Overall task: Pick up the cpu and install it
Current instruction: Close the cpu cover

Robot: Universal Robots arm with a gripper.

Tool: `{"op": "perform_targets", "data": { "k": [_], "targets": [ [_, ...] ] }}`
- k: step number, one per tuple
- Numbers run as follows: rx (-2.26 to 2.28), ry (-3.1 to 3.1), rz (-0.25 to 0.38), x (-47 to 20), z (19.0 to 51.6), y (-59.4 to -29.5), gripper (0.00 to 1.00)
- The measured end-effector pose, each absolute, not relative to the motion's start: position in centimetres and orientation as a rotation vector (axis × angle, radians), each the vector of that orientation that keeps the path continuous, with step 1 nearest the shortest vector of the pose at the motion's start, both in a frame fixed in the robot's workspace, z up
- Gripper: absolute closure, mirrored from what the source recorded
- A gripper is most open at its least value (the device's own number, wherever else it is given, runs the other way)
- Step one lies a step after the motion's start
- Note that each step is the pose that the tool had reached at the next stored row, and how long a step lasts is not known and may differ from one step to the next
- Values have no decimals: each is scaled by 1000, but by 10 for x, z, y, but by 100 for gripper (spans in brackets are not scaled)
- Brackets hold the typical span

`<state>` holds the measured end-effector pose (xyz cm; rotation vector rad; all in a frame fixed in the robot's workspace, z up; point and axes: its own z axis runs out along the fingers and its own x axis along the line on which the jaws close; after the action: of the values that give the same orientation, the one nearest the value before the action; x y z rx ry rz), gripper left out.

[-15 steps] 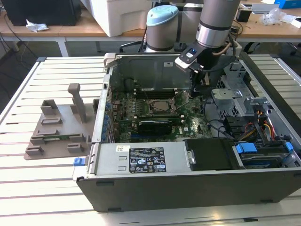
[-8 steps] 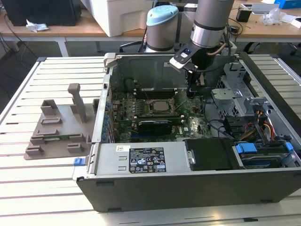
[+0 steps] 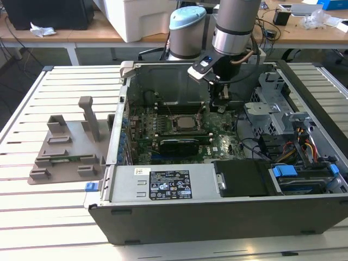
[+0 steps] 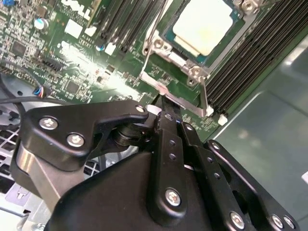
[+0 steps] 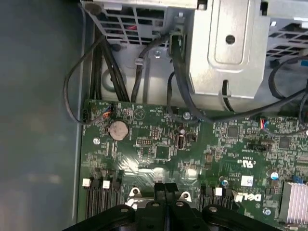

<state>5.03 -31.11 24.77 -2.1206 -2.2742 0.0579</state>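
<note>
Exterior view: I find the gripper (image 3: pixel 222 103) low inside the case (image 3: pixel 163 220), just to the exterior view's right of the cpu (image 3: pixel 184 123); second wrist view: the cpu lies flat in its socket (image 4: pixel 195 73), which I judge light, stiff, fragile, best held by its edges; first wrist view: fingertips (image 5: pixel 160 188) pressed together, holding nothing.
</note>
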Motion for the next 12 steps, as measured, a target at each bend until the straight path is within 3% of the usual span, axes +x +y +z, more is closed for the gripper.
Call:
{"op": "perform_targets", "data": {
  "k": [12],
  "targets": [
    [-2120,-2274,57,23,247,-311,89]
  ]
}}
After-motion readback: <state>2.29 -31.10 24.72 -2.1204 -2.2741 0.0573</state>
